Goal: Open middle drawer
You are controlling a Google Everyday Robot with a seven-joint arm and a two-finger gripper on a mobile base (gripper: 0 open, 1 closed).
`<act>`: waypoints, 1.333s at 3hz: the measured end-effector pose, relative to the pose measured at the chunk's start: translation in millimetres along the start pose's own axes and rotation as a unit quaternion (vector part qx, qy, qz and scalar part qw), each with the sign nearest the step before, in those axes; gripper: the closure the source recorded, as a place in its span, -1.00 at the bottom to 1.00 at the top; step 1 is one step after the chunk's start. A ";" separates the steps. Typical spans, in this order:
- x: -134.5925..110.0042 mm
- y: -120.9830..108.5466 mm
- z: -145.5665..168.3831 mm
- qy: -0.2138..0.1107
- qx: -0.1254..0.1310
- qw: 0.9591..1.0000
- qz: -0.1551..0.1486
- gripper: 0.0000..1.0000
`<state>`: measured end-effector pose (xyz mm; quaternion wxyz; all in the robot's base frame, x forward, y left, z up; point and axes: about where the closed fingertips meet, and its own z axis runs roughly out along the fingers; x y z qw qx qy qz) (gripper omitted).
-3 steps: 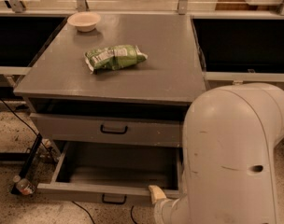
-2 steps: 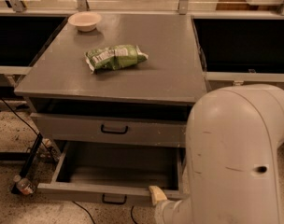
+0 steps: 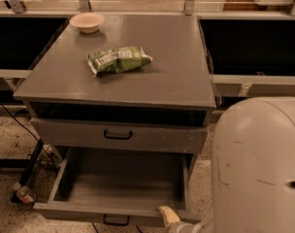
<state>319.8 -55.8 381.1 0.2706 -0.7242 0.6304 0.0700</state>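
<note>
We are seeing the pincer low at the bottom edge of the view, reaching out from the robot's big pale arm housing and sitting at the front rim of the middle drawer. We cannot tell how far it is open or whether it is gripping anything, since only its tip is showing. The drawer is lying directly behind and to the left of the pincer, standing well out of the table with its bare grey tray exposed. Its small black handle is sitting just left of the pincer, apart from it. We are judging the drawer to be a stiff, empty, fairly light box running on straight slides, so it is asking for a level, square pull. The central handle is looking like the best hold, since tugging the rim off to one side is risking skew and binding. Above and behind the pincer the upper drawer is sitting shut. Well beyond it, a green snack bag and a bowl are resting on the table.
</note>
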 end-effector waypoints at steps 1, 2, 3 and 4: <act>0.0 0.0 0.0 0.000 0.000 1.000 0.000 -1.00; 0.8 22.5 -5.2 -0.021 -0.004 1.000 -0.010 -1.00; 5.2 39.4 -12.3 -0.028 -0.005 1.000 -0.011 -1.00; 5.2 39.4 -12.3 -0.028 -0.005 1.000 -0.011 -1.00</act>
